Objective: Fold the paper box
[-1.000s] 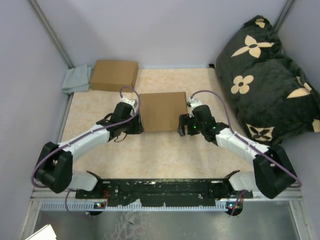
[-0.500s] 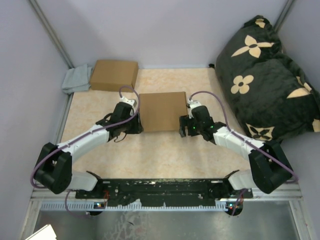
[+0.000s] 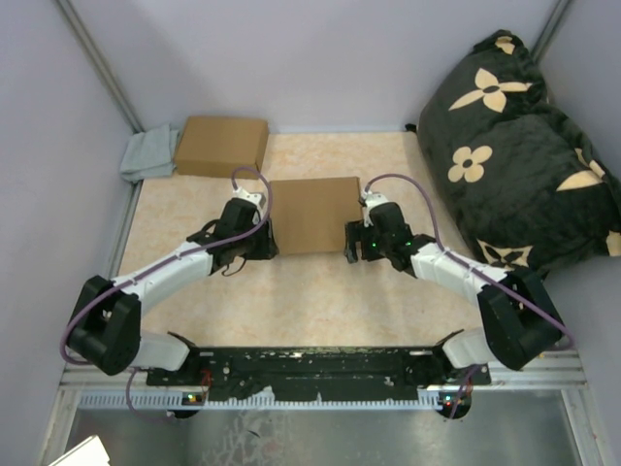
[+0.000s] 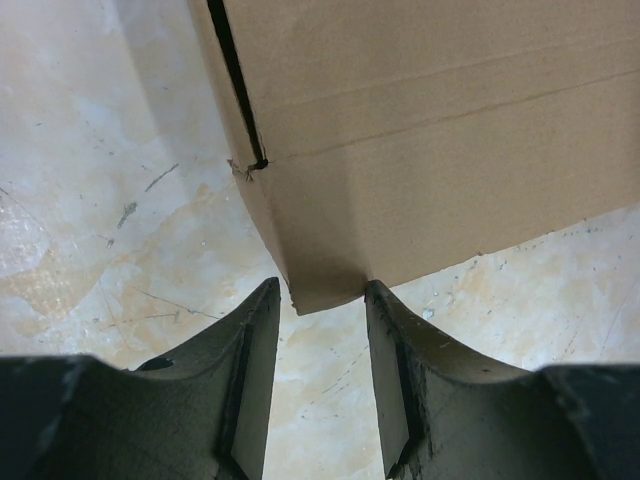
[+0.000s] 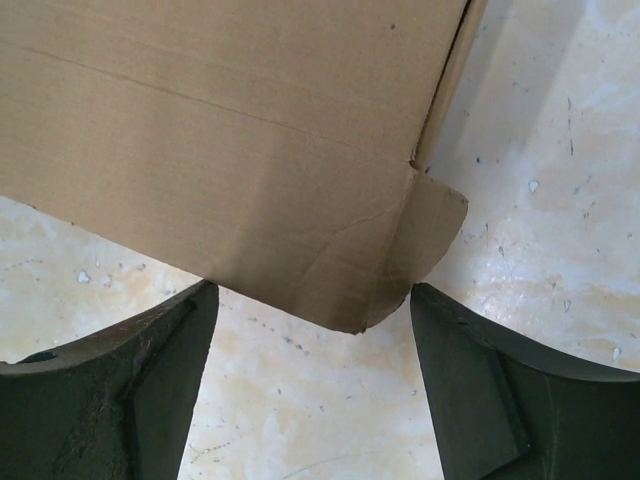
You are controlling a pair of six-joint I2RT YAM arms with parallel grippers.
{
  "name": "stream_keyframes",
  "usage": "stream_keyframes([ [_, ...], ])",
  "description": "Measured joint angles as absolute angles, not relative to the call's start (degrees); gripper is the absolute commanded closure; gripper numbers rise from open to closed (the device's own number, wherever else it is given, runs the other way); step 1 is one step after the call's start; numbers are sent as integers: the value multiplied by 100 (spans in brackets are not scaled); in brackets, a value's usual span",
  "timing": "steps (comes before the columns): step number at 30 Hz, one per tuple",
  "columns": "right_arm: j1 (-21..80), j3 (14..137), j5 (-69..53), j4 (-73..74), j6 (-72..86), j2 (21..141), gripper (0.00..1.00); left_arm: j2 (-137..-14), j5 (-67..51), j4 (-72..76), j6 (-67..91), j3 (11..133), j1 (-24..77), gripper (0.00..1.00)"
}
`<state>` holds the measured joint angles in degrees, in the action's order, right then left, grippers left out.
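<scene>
- The box (image 3: 312, 214) lies flat in the middle of the table (image 3: 243, 301), a plain brown rectangle with its long sides running left to right in the top view.
- The left claw (image 3: 270, 241) sits at the box's lower left corner and the right claw (image 3: 350, 243) at its lower right corner, so the two arms flank the box.
- In the left wrist view the box (image 4: 430, 120) fills the upper right of the frame, with two crease lines across it and a dark slit (image 4: 236, 95) down its left side.
- Its corner pokes down between the tips of the left claw (image 4: 321, 287). The jaws stand partly apart, close on either side of that corner. Whether they pinch it cannot be told.
- In the right wrist view the box (image 5: 220, 150) covers the upper left of the frame, with a creased, rounded tab (image 5: 430, 230) at its corner.
- The right claw (image 5: 312, 290) has its jaws set wide, one tip by the box's lower edge and the other by the tab. Whether they press on the cardboard cannot be told.
- A smooth brown carton (image 3: 222, 146) rests at the table's upper left, close to the box, with a grey cloth (image 3: 147, 155) touching its left side.
- A black cushion (image 3: 519, 146) with tan flowers fills the upper right of the top view.
</scene>
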<state>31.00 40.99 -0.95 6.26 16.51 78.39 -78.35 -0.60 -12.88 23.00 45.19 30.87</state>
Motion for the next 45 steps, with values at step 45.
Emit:
stream_keyframes([
  [45, 3096, 4805, -244, 816, 1623, 8331, 23, -8027, -36, -919, 2309, 4519, 3087, 54],
])
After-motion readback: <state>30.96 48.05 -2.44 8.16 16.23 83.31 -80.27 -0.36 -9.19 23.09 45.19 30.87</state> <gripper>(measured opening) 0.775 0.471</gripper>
